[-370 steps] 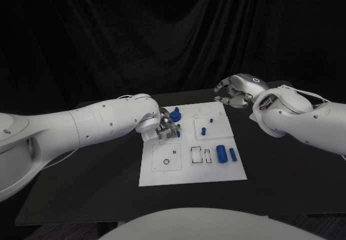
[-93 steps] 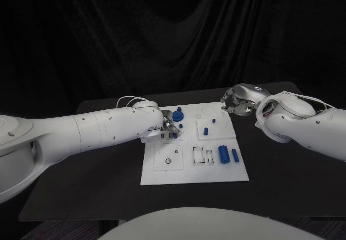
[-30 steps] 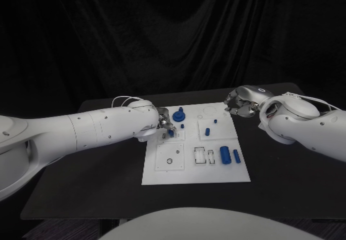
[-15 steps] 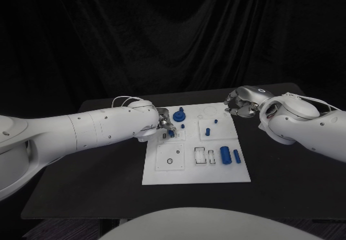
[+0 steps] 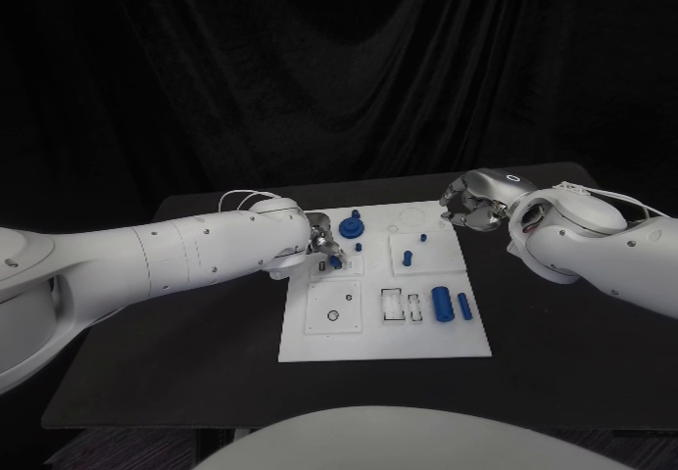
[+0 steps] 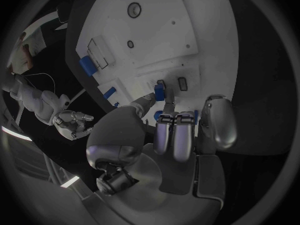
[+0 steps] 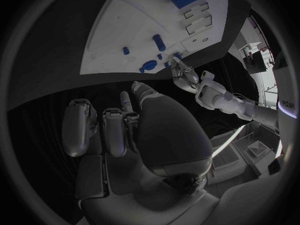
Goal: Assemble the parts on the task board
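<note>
The white task board (image 5: 384, 328) lies in the middle of the black table. My left hand (image 5: 319, 242) hovers over the board's far left part and pinches a small blue part (image 5: 335, 259) just above a pair of slots; the left wrist view shows that blue part (image 6: 159, 91) between thumb and fingers. On the board (image 6: 150, 25) a blue knobbed piece (image 5: 351, 228), a short blue peg (image 5: 406, 258), a thick blue cylinder (image 5: 440, 303) and a thin blue bar (image 5: 463, 306) are set. My right hand (image 5: 472, 202) hangs by the board's far right corner, fingers curled in on nothing.
Black table (image 5: 184, 343) surrounds the board, with bare room to the left, right and front. My big left forearm (image 5: 169, 259) lies over the table's left side. The right wrist view shows the board (image 7: 119, 30), my right hand (image 7: 125, 122) and the left hand (image 7: 186, 77).
Within the last second nothing visibly moved. Since the oldest frame, the right hand has drawn in closer to the board's far right corner.
</note>
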Tool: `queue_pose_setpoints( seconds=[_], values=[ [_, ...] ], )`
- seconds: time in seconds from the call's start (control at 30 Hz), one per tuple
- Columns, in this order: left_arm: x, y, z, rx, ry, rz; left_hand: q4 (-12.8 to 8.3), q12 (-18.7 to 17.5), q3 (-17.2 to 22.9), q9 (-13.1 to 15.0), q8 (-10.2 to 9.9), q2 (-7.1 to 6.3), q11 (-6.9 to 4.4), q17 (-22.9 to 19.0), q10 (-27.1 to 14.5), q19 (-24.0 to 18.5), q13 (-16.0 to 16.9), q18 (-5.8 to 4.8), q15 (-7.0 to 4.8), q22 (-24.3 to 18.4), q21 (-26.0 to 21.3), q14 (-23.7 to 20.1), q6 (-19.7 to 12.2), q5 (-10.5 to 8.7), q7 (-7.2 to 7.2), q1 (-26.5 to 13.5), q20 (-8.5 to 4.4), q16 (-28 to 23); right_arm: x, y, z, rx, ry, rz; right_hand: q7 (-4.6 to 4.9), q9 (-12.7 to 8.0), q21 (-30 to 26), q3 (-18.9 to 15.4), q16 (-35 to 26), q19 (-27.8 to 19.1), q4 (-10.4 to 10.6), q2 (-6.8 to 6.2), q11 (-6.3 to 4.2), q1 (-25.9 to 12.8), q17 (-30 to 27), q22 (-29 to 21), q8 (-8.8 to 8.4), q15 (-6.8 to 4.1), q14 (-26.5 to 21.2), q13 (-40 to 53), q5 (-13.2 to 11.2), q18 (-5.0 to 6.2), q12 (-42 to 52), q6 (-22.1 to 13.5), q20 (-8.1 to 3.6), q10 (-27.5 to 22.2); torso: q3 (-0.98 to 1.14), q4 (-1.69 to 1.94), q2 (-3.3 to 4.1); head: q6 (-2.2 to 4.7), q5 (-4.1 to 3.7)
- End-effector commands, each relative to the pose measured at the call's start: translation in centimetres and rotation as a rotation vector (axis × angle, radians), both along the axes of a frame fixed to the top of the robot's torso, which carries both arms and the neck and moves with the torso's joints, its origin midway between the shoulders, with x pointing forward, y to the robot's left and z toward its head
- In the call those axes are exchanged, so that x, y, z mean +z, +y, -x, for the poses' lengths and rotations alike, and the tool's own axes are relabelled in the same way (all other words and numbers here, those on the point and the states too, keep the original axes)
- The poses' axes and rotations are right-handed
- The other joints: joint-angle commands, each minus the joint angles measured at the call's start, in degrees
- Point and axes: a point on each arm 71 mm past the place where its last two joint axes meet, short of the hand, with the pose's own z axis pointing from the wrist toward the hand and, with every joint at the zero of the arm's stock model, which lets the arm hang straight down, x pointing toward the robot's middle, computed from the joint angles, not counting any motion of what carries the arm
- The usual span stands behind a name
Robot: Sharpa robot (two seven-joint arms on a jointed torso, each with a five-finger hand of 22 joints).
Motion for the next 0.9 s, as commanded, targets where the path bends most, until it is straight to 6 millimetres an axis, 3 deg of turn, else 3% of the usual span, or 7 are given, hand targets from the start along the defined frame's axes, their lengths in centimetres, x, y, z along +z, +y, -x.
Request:
queue_pose_setpoints(
  seconds=[0.03, 0.2, 0.9],
  values=[
    [-0.1, -0.16, 0.14, -0.01, 0.001, 0.012, 0.62, 0.15, -0.09, -0.07, -0.5, -0.06, 0.4, 15.09, 5.95, 0.93, 15.04, 0.06, 0.17, 9.12, -0.2, 6.16, -0.19, -0.93, 0.29, -0.96, 0.11, 0.15, -0.15, -0.07, 0.04, -0.011, 0.007, 0.007, 0.02, -0.06, -0.1, 0.3, -0.2, -0.07, 0.0, -0.24, 0.33, 0.44, 2.45, 10.48, -0.16, 0.27, 2.95, 11.02, 0.15, 0.32, -0.26, 0.49, 0.4, 2.03, 0.02, 0.02, -0.02, -0.01, 0.1],
    [-0.21, -0.1, 0.22, -0.009, 0.002, 0.013, 1.33, 0.15, -0.57, -0.12, -0.67, -0.16, 0.51, 15.09, 5.95, 0.91, 15.04, 0.07, 0.26, 9.11, -0.28, 6.16, -0.13, -2.32, 0.39, -1.77, 0.2, 0.15, -0.19, -0.07, 0.05, -0.011, 0.009, 0.008, 0.02, -0.12, -0.1, 0.33, -0.2, -0.06, -0.01, -0.26, 0.33, 0.39, 2.44, 10.48, -0.18, 0.28, 2.95, 11.02, 0.13, 0.31, -0.27, 0.49, 0.4, 2.02, 0.02, -0.02, -0.01, -0.01, 0.17],
    [-0.41, -0.05, 0.26, -0.004, -0.006, 0.022, 2.79, 0.15, -1.78, -0.4, -1.29, -0.34, 0.75, 15.09, 5.95, 0.88, 15.04, 0.09, 0.46, 9.09, -0.39, 6.16, -0.38, -3.67, 0.67, -3.0, 0.38, 0.15, -0.3, -0.1, 0.09, -0.011, 0.017, 0.013, 0.02, -0.12, -0.1, 0.33, -0.2, -0.06, -0.01, -0.26, 0.33, 0.39, 2.44, 10.48, -0.18, 0.28, 2.95, 11.02, 0.13, 0.31, -0.27, 0.49, 0.4, 2.02, 0.02, -0.05, 0.04, -0.01, 0.23]
  ],
)
